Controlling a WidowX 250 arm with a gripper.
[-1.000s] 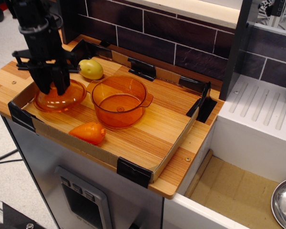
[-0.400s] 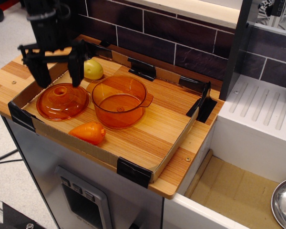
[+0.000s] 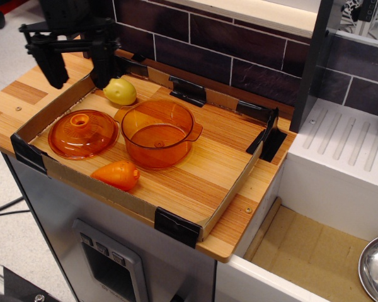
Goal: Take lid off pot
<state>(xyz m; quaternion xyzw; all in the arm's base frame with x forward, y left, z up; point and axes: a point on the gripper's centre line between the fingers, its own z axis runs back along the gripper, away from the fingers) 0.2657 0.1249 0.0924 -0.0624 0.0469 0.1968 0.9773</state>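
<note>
While one lid (image 3: 82,133) lies beside one pot (image 3: 157,133), gripper (image 3: 77,66) gapes.

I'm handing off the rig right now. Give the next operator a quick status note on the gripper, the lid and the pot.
Gripper: open, empty, raised above the tray's back left corner.
Lid: off the pot, lying knob up on the tray floor, left of the pot.
Pot: uncovered, upright, mid-tray.
Toy carrot in front, yellow fruit behind; neither is held.
Done: lid removed and released.
Left: nothing visible except parking the arm.
</note>
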